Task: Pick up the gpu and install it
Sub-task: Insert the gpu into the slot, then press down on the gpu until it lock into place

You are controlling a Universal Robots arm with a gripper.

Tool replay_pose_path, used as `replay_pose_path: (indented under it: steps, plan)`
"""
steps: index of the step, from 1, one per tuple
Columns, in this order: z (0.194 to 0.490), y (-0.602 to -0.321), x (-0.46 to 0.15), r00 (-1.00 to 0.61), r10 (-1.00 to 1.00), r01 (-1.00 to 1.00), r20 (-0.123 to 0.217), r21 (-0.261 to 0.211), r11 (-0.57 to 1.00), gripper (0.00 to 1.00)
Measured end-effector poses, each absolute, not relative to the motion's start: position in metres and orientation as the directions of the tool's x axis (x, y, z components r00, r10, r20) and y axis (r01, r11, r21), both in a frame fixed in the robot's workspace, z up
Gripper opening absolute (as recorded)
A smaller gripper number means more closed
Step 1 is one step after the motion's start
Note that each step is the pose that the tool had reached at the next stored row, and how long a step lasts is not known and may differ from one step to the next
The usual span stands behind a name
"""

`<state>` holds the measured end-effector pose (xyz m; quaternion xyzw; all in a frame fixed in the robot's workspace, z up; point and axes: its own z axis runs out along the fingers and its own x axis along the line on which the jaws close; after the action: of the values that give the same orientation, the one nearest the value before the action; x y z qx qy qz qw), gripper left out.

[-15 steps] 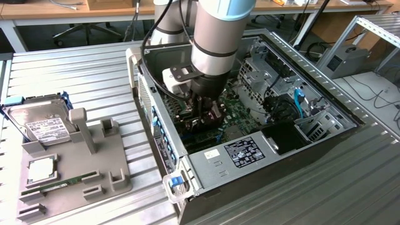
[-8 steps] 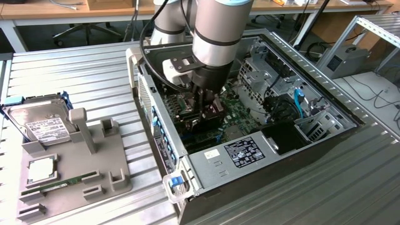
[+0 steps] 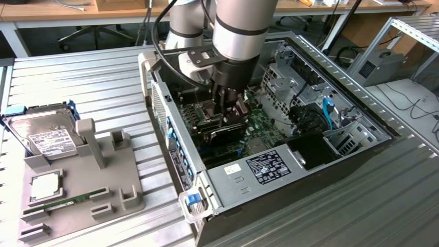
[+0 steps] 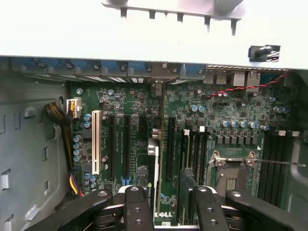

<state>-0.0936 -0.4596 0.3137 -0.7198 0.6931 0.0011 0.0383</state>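
— Where's the card gone?

— Down inside the open black-and-silver computer case [image 3: 295, 198], in the middle of the exterior view. The grey robot arm [image 3: 241, 31] drops in from the top of the frame. The black gripper [image 3: 230, 114] sits low over the green motherboard [image 4: 231, 120]. The gpu, that thin dark card with the black face [image 3: 221, 133], is right under it, just above the board.

— Clamped on it or let go?

— Cannot tell from here; the gripper's body hides the contact. In the wrist view the gripper hangs over the row of long black expansion slots, near the one white slot [image 4: 96, 142].

— And the parts stand?

— The grey moulded tray [image 3: 127, 188] lies on the ribbed metal table [image 3: 89, 87], at the exterior view's left and well apart from the case. The silver hard drive with the white label [image 3: 44, 135] leans at its upper end. A square silver processor [image 3: 44, 186] sits lower down, and the slim green memory stick [image 3: 65, 202] lies in a groove just below that.
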Motion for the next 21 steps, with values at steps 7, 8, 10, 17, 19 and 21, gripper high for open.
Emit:
replay_pose_path:
  steps: [7,8,10,17,19,21]
  plan:
    - [0.329,-0.458,-0.093,0.039,-0.998,-0.998,-0.054,-0.054,-0.036,0.4]
    - [0.332,-0.458,-0.093,0.039,-0.998,-0.998,-0.054,-0.054,-0.036,0.4]
    - [0.336,-0.457,-0.093,0.039,-0.998,-0.998,-0.054,-0.054,-0.036,0.4]
    - [0.344,-0.457,-0.093,0.039,-0.998,-0.998,-0.053,-0.054,-0.036,0.4]
    - [0.344,-0.457,-0.093,0.039,-0.998,-0.998,-0.053,-0.054,-0.036,0.4]
    - [0.344,-0.457,-0.093,0.039,-0.998,-0.998,-0.053,-0.054,-0.036,0.4]
